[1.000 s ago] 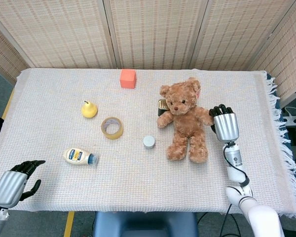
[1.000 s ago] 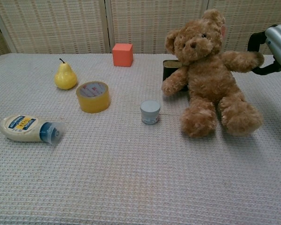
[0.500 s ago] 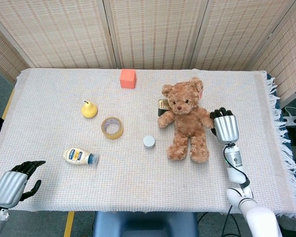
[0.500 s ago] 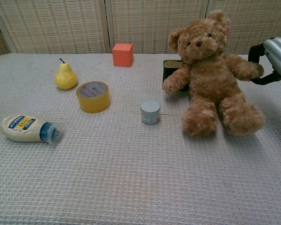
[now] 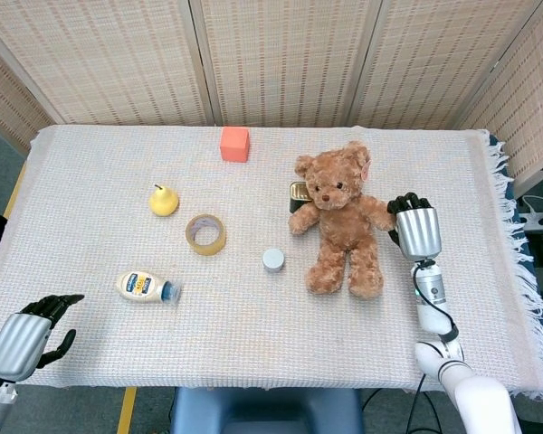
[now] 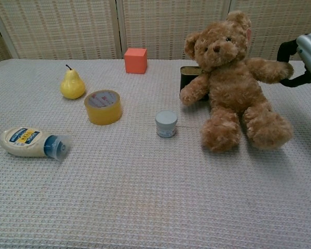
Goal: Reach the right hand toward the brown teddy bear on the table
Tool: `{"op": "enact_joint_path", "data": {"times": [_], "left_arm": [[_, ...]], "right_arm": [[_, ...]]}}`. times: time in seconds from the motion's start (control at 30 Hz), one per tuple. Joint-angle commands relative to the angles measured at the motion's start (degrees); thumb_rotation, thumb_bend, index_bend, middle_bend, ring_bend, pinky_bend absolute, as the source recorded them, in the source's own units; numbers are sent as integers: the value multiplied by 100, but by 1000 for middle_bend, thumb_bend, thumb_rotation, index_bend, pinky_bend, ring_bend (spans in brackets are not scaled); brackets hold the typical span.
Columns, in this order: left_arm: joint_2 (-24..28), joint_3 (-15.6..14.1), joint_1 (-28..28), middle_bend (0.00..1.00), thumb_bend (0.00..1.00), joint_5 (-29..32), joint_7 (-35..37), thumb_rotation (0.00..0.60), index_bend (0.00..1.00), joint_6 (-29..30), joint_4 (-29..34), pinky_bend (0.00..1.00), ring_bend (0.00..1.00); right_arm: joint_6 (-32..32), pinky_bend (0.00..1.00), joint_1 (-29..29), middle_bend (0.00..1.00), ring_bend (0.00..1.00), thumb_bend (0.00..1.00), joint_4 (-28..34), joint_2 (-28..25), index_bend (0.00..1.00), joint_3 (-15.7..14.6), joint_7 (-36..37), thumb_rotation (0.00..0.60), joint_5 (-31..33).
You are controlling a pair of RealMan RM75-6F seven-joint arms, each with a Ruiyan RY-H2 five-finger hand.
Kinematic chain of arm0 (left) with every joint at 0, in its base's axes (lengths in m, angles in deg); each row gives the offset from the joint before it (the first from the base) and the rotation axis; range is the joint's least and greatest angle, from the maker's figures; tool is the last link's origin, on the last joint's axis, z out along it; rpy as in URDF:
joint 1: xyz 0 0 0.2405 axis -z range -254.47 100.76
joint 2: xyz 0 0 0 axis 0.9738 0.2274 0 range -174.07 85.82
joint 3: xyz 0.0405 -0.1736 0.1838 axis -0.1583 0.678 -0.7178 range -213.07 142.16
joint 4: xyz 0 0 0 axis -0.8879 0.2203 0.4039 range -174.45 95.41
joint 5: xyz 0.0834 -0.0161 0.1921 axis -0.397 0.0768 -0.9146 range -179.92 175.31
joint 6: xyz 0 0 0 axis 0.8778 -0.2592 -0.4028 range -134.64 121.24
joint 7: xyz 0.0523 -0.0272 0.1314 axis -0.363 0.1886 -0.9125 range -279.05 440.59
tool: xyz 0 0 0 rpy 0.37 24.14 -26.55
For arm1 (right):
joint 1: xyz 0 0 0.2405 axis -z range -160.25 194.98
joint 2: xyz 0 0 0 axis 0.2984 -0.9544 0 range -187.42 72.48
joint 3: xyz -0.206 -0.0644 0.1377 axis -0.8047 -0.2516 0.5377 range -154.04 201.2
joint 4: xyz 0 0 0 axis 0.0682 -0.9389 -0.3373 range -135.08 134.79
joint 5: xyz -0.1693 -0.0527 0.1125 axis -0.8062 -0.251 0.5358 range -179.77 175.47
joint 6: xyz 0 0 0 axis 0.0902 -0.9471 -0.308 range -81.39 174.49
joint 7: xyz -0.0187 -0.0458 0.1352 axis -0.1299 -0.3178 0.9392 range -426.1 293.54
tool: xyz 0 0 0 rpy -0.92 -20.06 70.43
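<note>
The brown teddy bear sits upright right of the table's middle, also in the chest view. My right hand is at the bear's outstretched arm. In the chest view the right hand has its dark fingers curled around the bear's paw, above and below it. My left hand hangs off the table's front left corner with fingers apart, holding nothing.
A dark tin stands behind the bear. A small grey jar, a tape roll, a pear, an orange cube and a lying mayonnaise bottle are spread to the left.
The right hand dipped, then rose again, and the bear's paw and body followed it, tilting slightly. The left hand has stayed put.
</note>
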Motion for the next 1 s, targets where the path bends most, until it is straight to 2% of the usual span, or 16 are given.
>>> {"op": "enact_joint_path", "data": {"times": [0.03,0.33,0.67,1.0], "left_arm": [[1,1,6,289,419,20,11,600,220,-25,10,425,259],[7,-1,-1,290,419,-1,7,600,220,3,25,425,259],[2,-13,5,294,419,24,-62,600,220,-51,31,425,259],[15,-14,9,297,418,15,-40,600,221,-48,51,425,259]], "right_arm": [[105,524,39,499,349,185,-62,42,558,-70,9,600,-18],[-353,525,-34,499,349,185,63,-55,558,104,110,600,89],[-12,525,90,499,349,185,147,-32,558,-78,101,600,44],[-312,525,3,499,349,185,147,-62,558,78,171,600,130]]}}
